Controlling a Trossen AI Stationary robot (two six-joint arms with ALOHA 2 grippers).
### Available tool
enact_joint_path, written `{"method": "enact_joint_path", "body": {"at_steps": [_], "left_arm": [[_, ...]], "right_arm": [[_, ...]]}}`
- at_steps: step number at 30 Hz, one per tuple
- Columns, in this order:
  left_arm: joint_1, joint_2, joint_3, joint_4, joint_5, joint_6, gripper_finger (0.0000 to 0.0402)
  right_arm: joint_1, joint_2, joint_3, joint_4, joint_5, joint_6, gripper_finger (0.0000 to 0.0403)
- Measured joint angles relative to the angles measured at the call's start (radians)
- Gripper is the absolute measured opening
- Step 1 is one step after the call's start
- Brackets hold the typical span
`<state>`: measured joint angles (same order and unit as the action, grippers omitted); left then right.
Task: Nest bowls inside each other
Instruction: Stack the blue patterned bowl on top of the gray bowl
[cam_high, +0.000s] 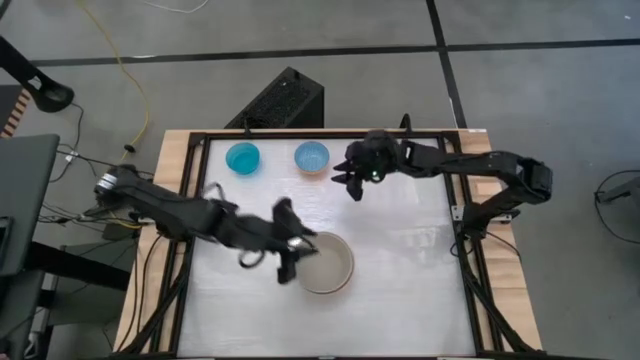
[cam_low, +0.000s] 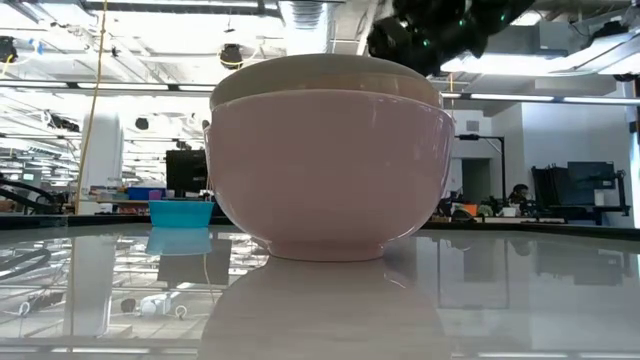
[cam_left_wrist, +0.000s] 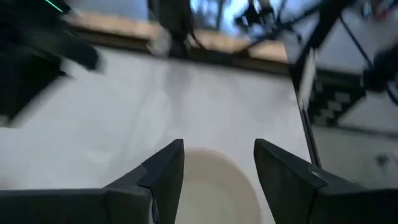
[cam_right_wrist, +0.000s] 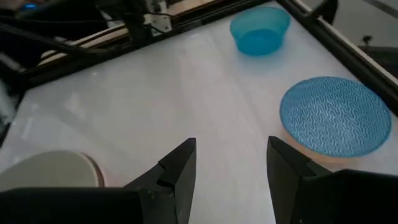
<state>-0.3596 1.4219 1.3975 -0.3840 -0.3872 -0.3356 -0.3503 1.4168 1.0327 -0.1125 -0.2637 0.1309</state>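
A beige-grey bowl (cam_high: 326, 262) sits nested in the large pale pink bowl (cam_low: 330, 170) near the table's middle. My left gripper (cam_high: 296, 256) hangs open above that stack's left rim, touching nothing; the bowl (cam_left_wrist: 214, 186) shows below its spread fingers (cam_left_wrist: 217, 146). At the far edge stands a cyan bowl (cam_high: 242, 157). To its right a lighter blue bowl (cam_right_wrist: 329, 115) rests inside a salmon-pink one, of which only the rim (cam_right_wrist: 311, 152) shows. My right gripper (cam_high: 352, 180) is open, in the air just right of that pair, with nothing between its fingers (cam_right_wrist: 231, 144).
A black frame (cam_high: 460, 200) runs round the white table top. Bare table lies between the stack and the far bowls and to the stack's right (cam_high: 400, 250). A dark box (cam_high: 280, 100) stands beyond the far edge.
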Motion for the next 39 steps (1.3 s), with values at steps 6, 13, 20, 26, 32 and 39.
{"method": "enact_joint_path", "body": {"at_steps": [6,13,20,26,32,39], "left_arm": [[0.067,-0.176,0.000,-0.090,-0.113,0.047,0.0183],[0.192,-0.284,0.000,-0.319,-0.106,-0.015,0.0183],[0.244,-0.309,0.000,-0.387,-0.090,-0.055,0.0183],[0.248,-0.310,0.000,-0.416,-0.088,-0.097,0.0183],[0.248,-0.310,0.000,-0.421,-0.089,-0.118,0.0183],[0.248,-0.309,0.000,-0.421,-0.116,-0.121,0.0183]], "right_arm": [[-0.067,0.108,-0.004,0.062,-0.196,-0.060,0.0162],[-0.081,0.296,0.074,0.106,-0.261,-0.131,0.0162],[-0.113,0.459,0.255,0.090,-0.266,-0.234,0.0162],[-0.152,0.595,0.445,-0.110,-0.264,-0.329,0.0162],[-0.157,0.705,0.620,-0.357,-0.210,-0.452,0.0162],[-0.157,0.801,0.737,-0.529,-0.118,-0.479,0.0122]]}}
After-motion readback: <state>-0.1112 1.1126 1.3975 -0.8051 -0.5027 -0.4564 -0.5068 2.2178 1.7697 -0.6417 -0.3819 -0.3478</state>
